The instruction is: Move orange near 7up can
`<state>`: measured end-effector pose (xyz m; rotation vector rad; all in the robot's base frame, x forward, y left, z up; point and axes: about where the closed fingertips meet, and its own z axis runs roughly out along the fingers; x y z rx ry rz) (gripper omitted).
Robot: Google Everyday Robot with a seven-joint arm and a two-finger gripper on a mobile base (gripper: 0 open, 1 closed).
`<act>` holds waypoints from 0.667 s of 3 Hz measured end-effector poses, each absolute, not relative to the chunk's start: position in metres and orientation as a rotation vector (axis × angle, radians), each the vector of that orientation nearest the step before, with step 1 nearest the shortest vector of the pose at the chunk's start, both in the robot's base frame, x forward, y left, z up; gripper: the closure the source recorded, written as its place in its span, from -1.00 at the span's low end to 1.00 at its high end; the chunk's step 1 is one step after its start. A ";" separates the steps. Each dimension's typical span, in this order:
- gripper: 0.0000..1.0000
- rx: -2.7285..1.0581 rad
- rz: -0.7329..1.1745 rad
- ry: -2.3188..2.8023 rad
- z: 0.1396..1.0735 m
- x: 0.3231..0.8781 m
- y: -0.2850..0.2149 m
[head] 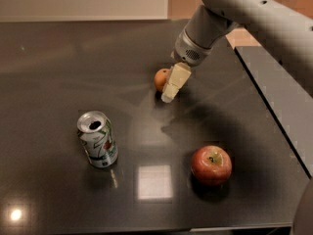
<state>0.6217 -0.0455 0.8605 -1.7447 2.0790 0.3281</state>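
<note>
A small orange [160,79] sits on a dark, glossy table [58,58], just above the centre of the frame. Its right side is hidden behind the gripper [168,95], so only its left part shows.

The gripper is a pale cream piece slanting down and to the left, its tip low over the table at the orange's lower right edge. It overlaps the orange, but whether it touches or holds the fruit cannot be told, nor whether it stands apart or closed.

The grey arm [230,13] comes in from the upper right corner, bends at a rounded wrist with a vented collar, and reaches down to the gripper. The arm's upper part is cut off by the top and right edges.

The 7up can [98,139] stands upright at lower left, well apart from the orange. Its silver top has a dark opening. The label is silver and green with a red spot; no writing on it can be read.

A red apple [211,165] lies at lower right, stem dimple up. A pale square reflection [154,181] glints on the table between the can and the apple.
</note>
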 end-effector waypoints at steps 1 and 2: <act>-0.68 -1.767 0.343 2.082 0.856 0.621 -0.040; -0.21 -1.781 0.354 2.086 0.854 0.620 -0.039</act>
